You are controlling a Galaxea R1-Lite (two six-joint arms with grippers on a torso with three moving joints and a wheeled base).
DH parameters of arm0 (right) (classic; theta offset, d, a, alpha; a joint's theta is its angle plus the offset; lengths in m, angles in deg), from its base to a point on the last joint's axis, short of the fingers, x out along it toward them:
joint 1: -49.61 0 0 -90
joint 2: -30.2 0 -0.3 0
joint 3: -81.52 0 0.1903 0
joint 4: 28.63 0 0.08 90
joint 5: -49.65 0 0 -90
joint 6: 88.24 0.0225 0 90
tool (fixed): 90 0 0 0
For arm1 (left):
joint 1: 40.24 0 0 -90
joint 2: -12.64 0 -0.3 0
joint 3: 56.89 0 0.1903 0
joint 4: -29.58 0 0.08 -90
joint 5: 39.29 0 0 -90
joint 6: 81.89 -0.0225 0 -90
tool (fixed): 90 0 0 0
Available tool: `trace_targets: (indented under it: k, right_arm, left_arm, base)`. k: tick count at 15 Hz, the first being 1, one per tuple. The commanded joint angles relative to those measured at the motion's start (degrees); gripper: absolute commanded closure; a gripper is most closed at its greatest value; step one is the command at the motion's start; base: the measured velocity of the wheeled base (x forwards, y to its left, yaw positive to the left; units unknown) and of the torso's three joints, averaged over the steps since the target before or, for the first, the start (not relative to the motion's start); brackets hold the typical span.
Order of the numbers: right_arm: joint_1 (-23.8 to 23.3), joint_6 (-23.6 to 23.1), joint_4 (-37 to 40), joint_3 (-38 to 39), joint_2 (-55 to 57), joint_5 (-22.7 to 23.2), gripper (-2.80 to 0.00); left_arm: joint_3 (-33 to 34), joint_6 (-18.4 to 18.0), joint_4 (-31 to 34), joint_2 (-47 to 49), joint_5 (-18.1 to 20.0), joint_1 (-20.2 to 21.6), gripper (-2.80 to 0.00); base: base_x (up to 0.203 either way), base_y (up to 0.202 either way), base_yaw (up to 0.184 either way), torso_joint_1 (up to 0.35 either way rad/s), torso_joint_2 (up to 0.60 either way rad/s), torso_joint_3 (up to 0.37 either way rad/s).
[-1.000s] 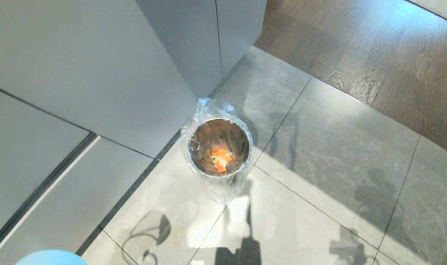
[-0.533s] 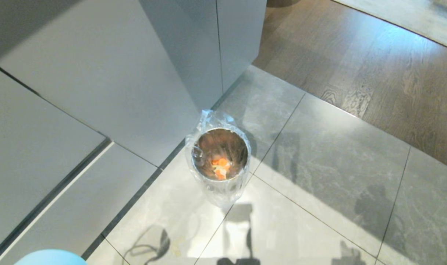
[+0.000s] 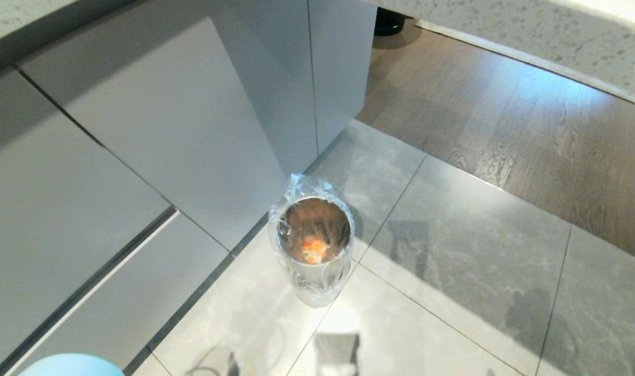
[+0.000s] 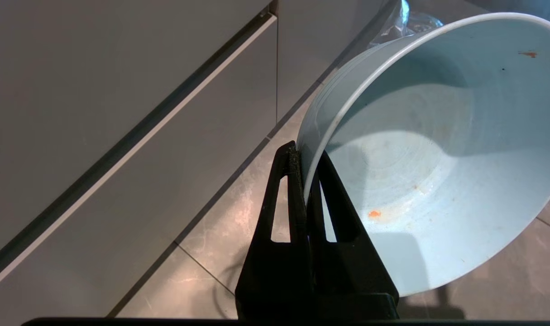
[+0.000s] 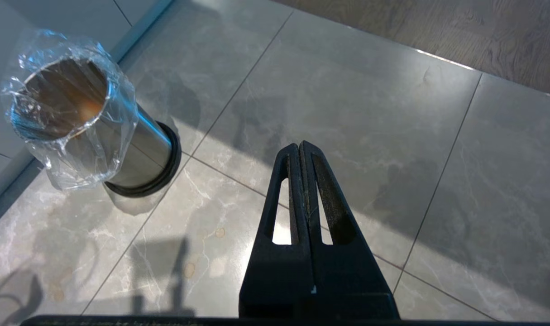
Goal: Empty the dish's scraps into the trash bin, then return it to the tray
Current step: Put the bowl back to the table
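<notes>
The pale blue dish [image 4: 428,172] hangs from my left gripper [image 4: 304,156], which is shut on its rim; only small orange specks cling inside it. A sliver of the dish [image 3: 71,365] shows at the head view's lower left edge. The steel trash bin [image 3: 313,245] with its clear liner stands on the floor by the cabinet corner, and the orange and pale scraps [image 3: 313,250] lie at its bottom. The same trash bin [image 5: 82,113] appears in the right wrist view. My right gripper [image 5: 299,147] hovers shut and empty over the tiles. The tray is out of view.
Grey cabinet fronts [image 3: 139,130] rise to the left of the bin. A speckled countertop edge [image 3: 531,36] runs along the top right, above a wood floor [image 3: 505,120]. Grey tiles [image 3: 453,271] spread to the right of the bin.
The head view has tilted upward: the bin and floor slid down the picture and the countertop edge came into sight at the top. The dish stays at the lower left.
</notes>
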Motion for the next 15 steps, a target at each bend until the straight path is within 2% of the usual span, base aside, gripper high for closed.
trace_targets:
  k: [1,15]
  right_arm:
    - [0.0,0.0,0.0,0.0,0.0,0.0,0.0]
    - [0.0,0.0,0.0,0.0,0.0,0.0,0.0]
  left_arm:
    - [0.0,0.0,0.0,0.1,0.0,0.0,0.0]
    - [0.0,0.1,-0.1,0.1,-0.3,0.0,0.0]
  base:
    - [0.0,0.0,0.0,-0.006,0.0,0.206]
    - [0.0,0.0,0.0,0.003,0.0,0.203]
